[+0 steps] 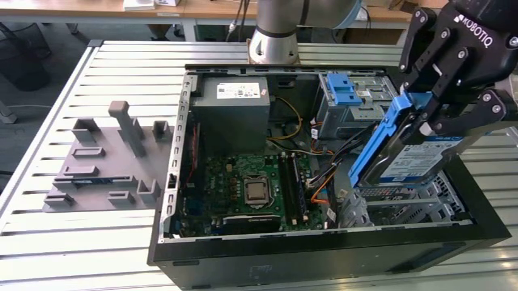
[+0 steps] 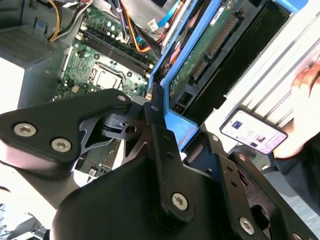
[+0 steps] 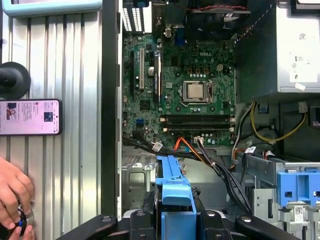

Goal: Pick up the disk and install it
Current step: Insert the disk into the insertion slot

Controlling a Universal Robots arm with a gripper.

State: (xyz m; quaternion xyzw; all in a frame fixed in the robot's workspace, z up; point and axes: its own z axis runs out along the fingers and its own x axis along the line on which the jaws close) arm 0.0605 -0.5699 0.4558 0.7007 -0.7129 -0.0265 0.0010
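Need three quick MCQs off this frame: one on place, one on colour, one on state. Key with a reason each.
1. Where is the disk?
A. lying flat inside the case
B. held tilted above the case, at the exterior view's right
C. beside the case

2. What colour are the disk's rails?
A. blue
B. red
C. yellow

3. What state is the gripper in?
A. open
B. shut on the disk
C. shut on nothing

Key:
1 B: the disk hangs at a slant over the case, not seated.
2 A: a blue rail runs along its edge.
3 B: the gripper clamps the disk, which rests on nothing else.
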